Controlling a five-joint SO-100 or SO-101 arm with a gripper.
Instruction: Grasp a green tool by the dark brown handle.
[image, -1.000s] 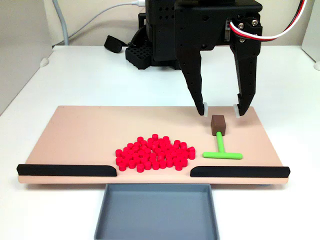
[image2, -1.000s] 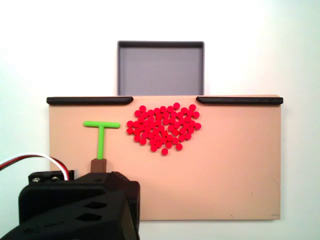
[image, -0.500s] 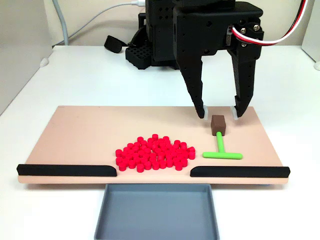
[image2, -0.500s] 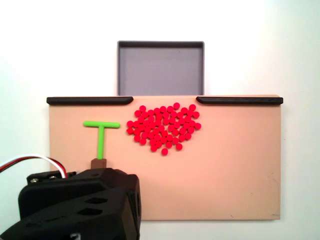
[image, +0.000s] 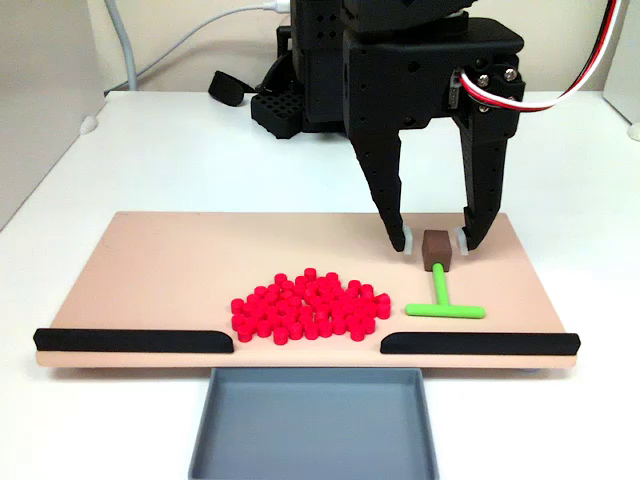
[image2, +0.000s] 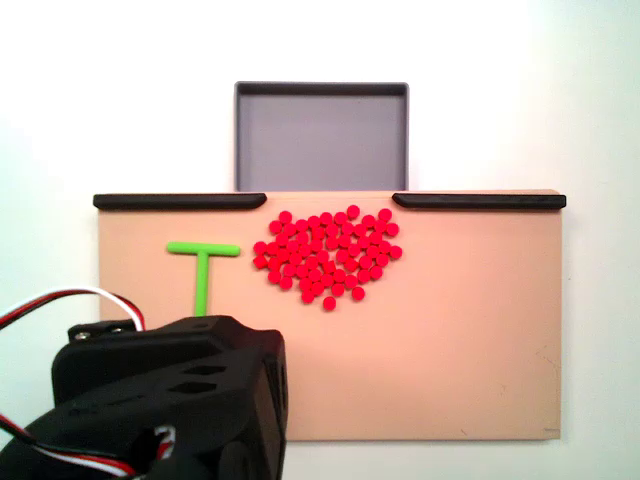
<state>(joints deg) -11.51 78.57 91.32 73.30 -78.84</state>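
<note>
The tool (image: 435, 239) stood spread open over the tan board (image: 180, 260), its two fingertips flanking the dark brown handle (image: 436, 248), one just beside each side; contact could not be confirmed. The green tool (image: 441, 301) lay flat on the board, stem running from the handle toward the near edge, crossbar just right of the red cylinders (image: 310, 305). In the other fixed view, the arm body covered the handle, with stem and crossbar (image2: 203, 250) exposed.

In a fixed view, the green tool (image: 443, 302) lies on the board (image: 180, 265), right of the cylinders (image: 310, 306). The tray (image: 314, 425) sits before the board's front edge, between two strips (image: 133, 341).
</note>
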